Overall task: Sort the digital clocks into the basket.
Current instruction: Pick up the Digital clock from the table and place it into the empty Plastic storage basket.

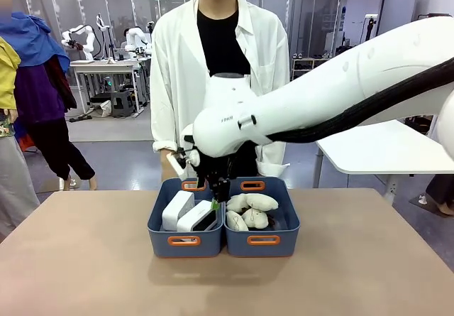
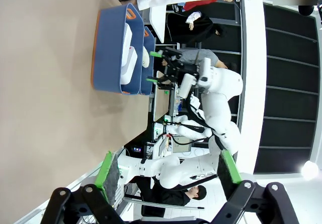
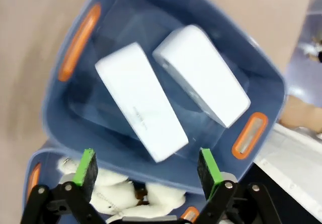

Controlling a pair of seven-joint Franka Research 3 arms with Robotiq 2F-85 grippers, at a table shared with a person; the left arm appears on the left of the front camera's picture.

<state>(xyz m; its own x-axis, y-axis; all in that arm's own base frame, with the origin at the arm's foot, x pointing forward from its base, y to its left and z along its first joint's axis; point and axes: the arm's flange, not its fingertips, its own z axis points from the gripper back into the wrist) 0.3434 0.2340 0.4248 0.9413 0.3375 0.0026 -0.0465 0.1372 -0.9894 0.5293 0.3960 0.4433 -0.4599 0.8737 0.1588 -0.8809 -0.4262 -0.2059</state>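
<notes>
While above the basket (image 3: 261,83), right claw (image 3: 148,171) wide open, empty

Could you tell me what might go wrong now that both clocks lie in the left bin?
The open right gripper hangs low over the basket; pulling away sideways, it could catch the rim. The two digital clocks lean tilted, so a knock could shift them. The person stands close behind, within the arm's sweep.
</notes>
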